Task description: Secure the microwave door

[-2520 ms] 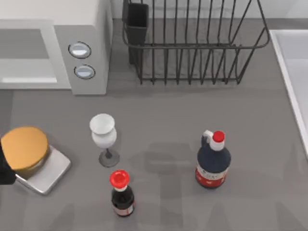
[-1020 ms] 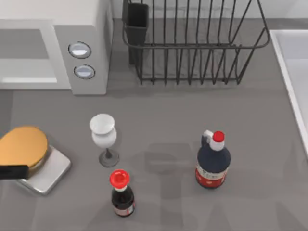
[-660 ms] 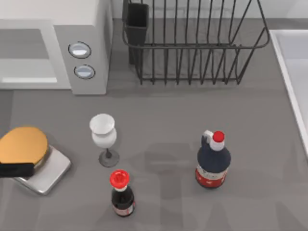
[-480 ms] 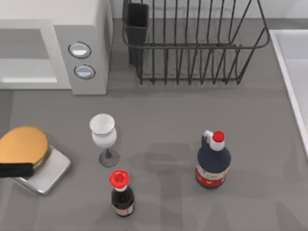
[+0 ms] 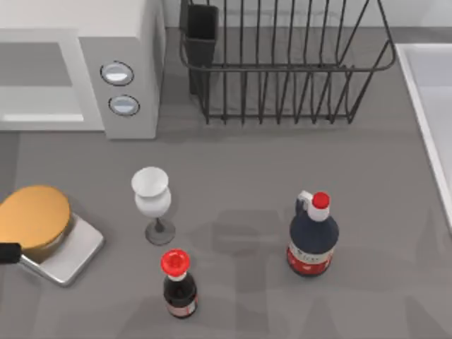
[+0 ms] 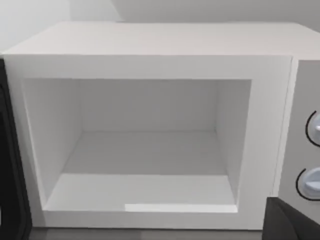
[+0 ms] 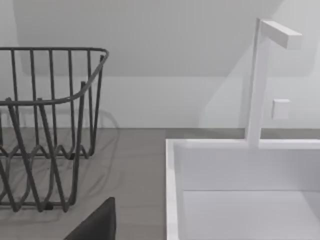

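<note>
Grey tabletop [image 5: 233, 162] carries the microwave [image 5: 134, 42] at its far left, beside a black wire rack [image 5: 282, 63], with a glass [image 5: 152, 201], 2 bottles [image 5: 178, 282] [image 5: 311, 236] and a scale [image 5: 60, 251] bearing an orange disc nearer the front.

By the look of it, the task is barely begun. In the left wrist view the cavity [image 6: 140, 145] stands wide open and empty, and the 2 dials [image 6: 312, 155] sit on the fixed panel beside it. A dark strip at that view's edge is probably the door [image 6: 10, 165], swung fully out, though I cannot be sure.

Part of the left arm [image 5: 8, 253] shows at the table's left edge, by the scale; whether its fingers are apart or together I cannot tell. Reaching the door and pushing it shut is all still to do.

The right wrist view looks past the rack to a white sink [image 7: 240, 190].
</note>
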